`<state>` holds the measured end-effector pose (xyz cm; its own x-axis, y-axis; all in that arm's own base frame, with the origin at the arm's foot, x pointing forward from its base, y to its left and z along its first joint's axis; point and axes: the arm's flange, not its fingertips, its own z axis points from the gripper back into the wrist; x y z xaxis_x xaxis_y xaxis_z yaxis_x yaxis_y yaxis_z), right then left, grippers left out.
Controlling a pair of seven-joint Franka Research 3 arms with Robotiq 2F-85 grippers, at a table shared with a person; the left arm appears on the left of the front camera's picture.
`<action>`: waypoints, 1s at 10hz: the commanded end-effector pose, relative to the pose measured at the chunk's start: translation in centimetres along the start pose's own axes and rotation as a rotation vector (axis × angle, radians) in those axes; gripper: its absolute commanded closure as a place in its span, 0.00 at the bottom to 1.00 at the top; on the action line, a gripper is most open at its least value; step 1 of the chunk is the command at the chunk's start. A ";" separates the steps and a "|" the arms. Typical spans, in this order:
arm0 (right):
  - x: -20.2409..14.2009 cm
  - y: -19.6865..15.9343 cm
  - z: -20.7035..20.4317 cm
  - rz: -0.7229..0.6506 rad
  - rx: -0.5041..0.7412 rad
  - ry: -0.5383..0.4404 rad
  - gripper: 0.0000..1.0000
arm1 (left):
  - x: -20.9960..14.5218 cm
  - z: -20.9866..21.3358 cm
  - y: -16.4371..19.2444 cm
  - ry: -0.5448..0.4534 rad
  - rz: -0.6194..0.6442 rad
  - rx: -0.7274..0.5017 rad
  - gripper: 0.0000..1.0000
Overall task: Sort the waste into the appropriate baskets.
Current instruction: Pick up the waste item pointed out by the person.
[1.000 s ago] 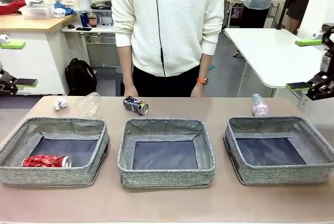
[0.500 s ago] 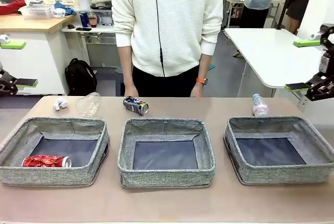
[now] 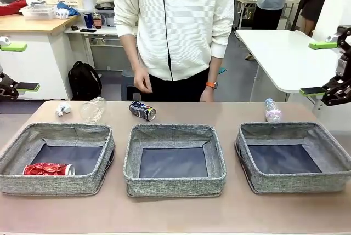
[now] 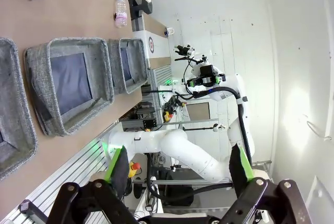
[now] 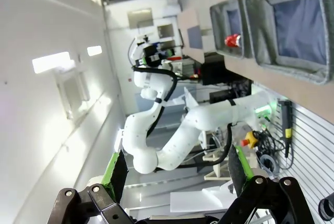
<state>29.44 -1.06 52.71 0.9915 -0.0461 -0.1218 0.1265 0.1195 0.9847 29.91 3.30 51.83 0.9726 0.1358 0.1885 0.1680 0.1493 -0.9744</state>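
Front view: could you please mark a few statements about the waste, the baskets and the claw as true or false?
1. The red soda can lies in the left basket. True.
2. The dark blue soda can lies inside the middle basket. False: it lies on the table, behind that basket.
3. The pink-labelled bottle stands upright on the table behind the right basket. True.
4. The left claw is shut on the paper wad. False: the claw is open and holds nothing, and the wad lies on the table behind the left basket.
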 end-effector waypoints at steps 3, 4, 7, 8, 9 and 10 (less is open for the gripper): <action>-0.1 0.5 -0.1 -0.020 0.018 0.001 0.00 | -0.2 0.1 0.0 0.013 0.001 -0.001 0.00; -0.1 0.5 -0.1 -0.020 0.018 0.001 0.00 | -0.2 0.1 0.0 0.013 0.001 -0.001 0.00; -0.1 0.5 -0.1 -0.020 0.018 0.001 0.00 | -0.2 0.1 0.0 0.013 0.001 -0.001 0.00; -0.1 0.5 -0.1 -0.020 0.018 0.001 0.00 | -0.2 0.1 0.0 0.013 0.001 -0.001 0.00; -0.1 0.5 -0.1 -0.020 0.018 0.001 0.00 | 0.0 0.0 0.0 0.000 0.000 0.000 0.00; -0.1 0.5 -0.1 -0.020 0.018 0.001 0.00 | 3.8 -0.1 -0.7 0.064 -0.092 0.324 0.00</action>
<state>29.44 -1.02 52.69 0.9915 -0.0448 -0.1225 0.1271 0.1202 0.9846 30.70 3.28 52.12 0.9707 0.1119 0.2126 0.1787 0.2552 -0.9502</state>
